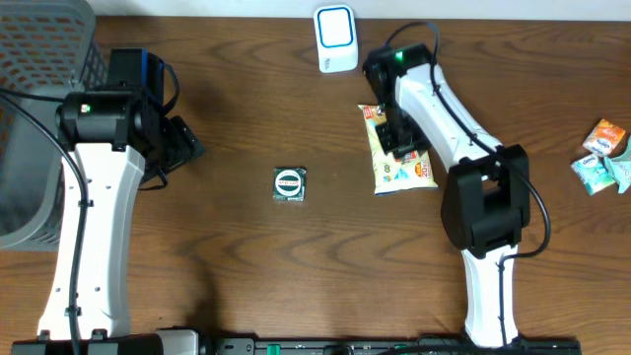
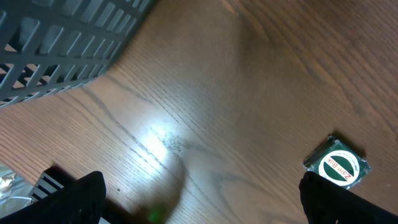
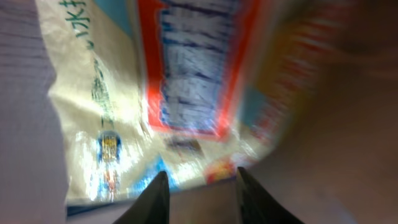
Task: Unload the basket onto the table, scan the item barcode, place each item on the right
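Right gripper tilts down over the glossy, crinkled cream-and-red plastic snack packet, narrowly parted, hold unclear; left gripper splayed wide, empty.

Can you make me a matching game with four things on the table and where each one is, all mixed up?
Things:
1. basket
2. scanner
3. snack packet
4. small square packet

Places, seen from above:
A. dead centre
B. far-left corner
C. right of centre
D. far edge, middle

Pairs: 1-B, 2-D, 3-C, 4-A.
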`<move>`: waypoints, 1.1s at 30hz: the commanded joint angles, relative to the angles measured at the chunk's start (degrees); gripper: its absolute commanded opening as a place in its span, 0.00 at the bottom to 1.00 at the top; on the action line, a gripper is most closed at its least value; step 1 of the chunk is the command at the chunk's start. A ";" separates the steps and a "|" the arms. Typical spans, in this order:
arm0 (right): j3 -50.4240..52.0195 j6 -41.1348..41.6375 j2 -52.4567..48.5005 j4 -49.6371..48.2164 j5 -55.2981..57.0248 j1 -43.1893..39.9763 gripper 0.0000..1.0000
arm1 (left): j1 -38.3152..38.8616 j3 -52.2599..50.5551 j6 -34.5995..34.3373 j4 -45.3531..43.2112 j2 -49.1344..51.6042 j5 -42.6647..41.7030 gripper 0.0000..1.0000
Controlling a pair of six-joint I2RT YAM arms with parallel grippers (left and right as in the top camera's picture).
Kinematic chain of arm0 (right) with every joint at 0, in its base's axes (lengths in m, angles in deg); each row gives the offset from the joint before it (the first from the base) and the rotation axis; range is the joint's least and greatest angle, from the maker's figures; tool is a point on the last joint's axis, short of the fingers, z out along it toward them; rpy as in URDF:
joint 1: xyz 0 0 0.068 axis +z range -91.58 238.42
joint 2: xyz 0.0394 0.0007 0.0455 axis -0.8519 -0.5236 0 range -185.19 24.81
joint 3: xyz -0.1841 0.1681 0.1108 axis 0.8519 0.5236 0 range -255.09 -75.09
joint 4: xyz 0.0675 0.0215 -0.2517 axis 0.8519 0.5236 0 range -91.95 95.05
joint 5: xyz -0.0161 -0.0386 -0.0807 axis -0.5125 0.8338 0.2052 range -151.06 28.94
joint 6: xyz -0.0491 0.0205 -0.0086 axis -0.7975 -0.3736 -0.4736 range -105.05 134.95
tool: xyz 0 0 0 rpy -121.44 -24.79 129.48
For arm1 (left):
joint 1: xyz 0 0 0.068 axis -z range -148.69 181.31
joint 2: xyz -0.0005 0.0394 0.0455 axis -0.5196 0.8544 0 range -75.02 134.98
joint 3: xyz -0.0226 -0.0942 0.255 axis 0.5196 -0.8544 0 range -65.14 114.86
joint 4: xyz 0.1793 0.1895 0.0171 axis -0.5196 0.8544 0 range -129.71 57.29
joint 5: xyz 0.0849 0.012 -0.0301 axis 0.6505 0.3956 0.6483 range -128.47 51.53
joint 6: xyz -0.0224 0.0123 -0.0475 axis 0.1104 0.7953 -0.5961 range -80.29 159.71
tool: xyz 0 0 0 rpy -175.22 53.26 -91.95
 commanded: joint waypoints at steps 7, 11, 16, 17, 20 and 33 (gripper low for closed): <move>12.41 0.74 0.07 -8.04 -6.64 -0.15 0.21 | -0.20 0.00 -0.28 0.28 0.00 0.50 0.98; 8.66 0.74 1.25 -7.21 -7.87 -0.17 0.22 | -0.20 0.00 -0.31 0.28 0.00 0.50 0.98; 0.63 0.68 2.95 -7.10 -6.82 -0.52 0.31 | -0.20 0.00 -0.28 0.28 0.00 0.50 0.97; -1.03 0.68 2.95 -7.21 -5.97 -0.61 0.33 | -0.20 0.00 -0.31 0.28 0.00 0.50 0.98; -4.42 0.72 2.95 -9.20 -2.36 -0.90 0.38 | -0.20 0.00 -0.31 0.28 0.00 0.50 0.98; 8.79 0.70 2.71 -32.92 -5.18 -3.13 0.41 | -0.20 0.00 -0.28 0.28 0.00 0.50 0.98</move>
